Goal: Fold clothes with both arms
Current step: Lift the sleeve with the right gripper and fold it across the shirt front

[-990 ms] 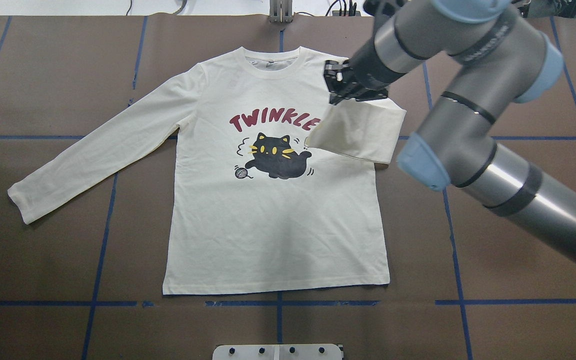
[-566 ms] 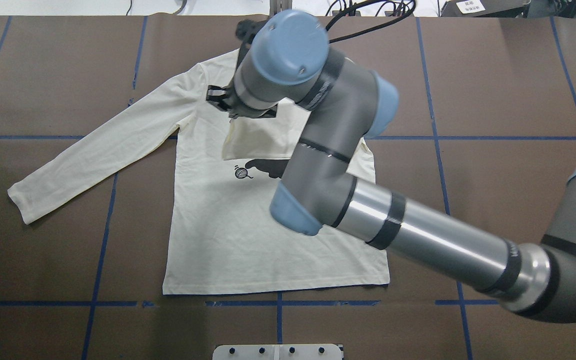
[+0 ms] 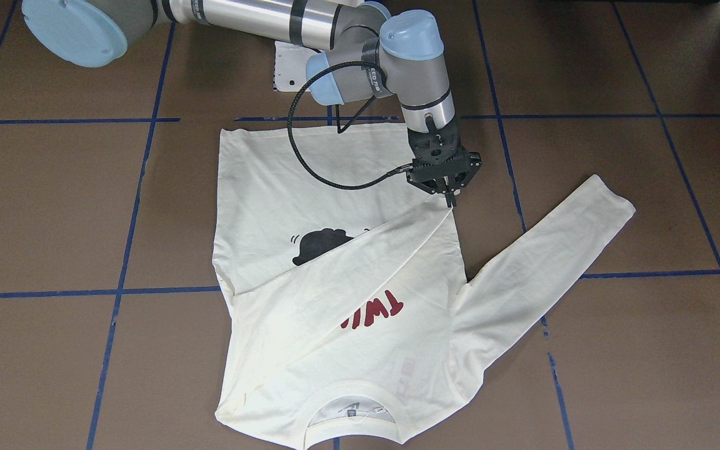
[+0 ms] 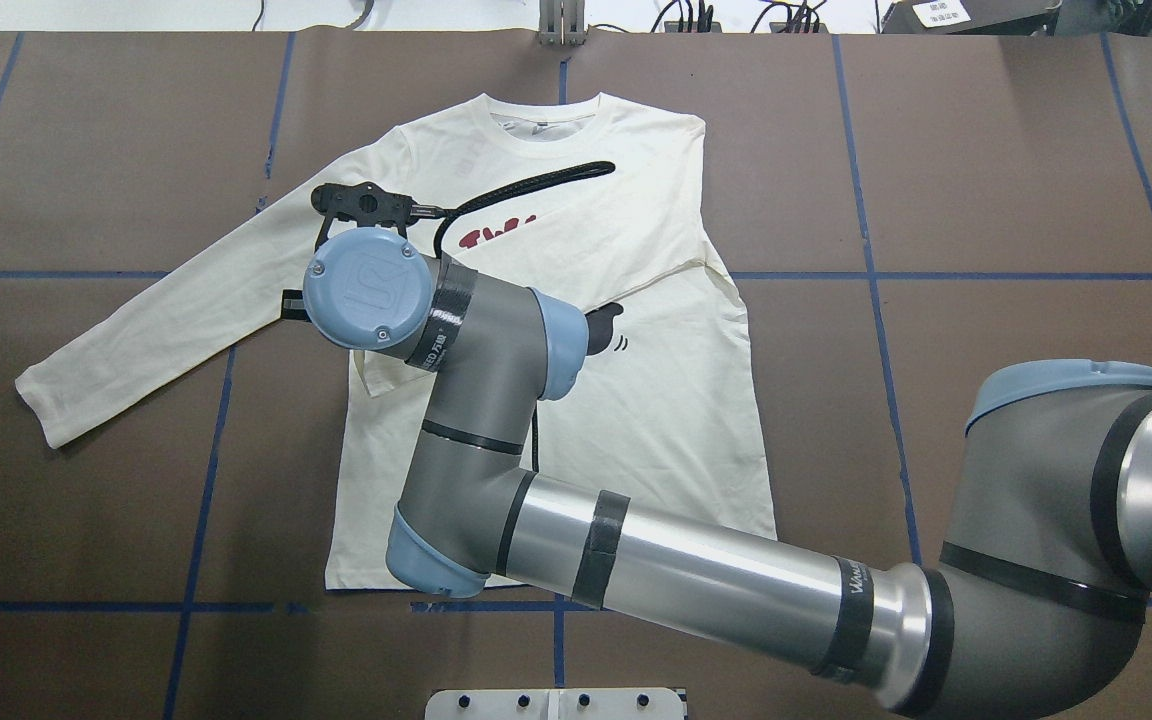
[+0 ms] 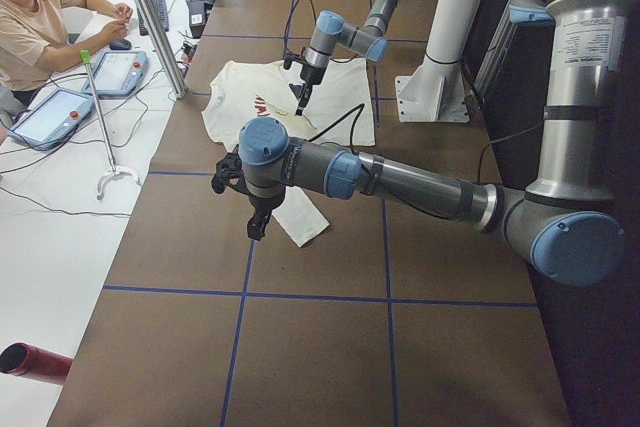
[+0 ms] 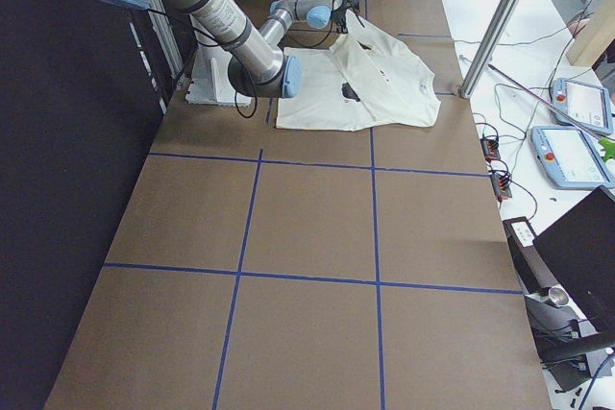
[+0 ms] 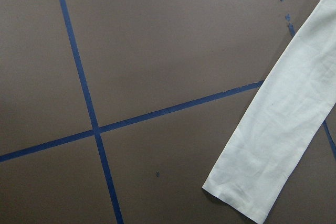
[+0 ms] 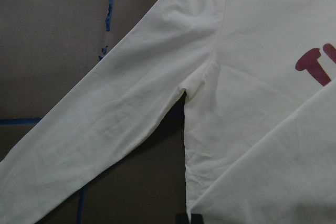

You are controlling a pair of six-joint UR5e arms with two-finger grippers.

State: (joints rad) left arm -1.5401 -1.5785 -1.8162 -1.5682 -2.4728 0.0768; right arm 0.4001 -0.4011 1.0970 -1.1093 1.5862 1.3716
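Red block letters [image 3: 372,315] were found printed on the chest of the cream shirt [image 3: 335,369]. Only "TW" and part of a third letter were legible; the folded sleeve covered the rest. A "UR" emblem was noted on the blue joint cap [image 4: 366,285] of the right arm [image 4: 696,575]. Print on the arm's black bands, the shirt's neck label [image 4: 537,127] and the left arm's white sticker [image 5: 585,42] was too small to read.

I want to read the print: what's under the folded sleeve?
Beside the folded sleeve only red letters TW and part of the black cat show; the rest is covered.
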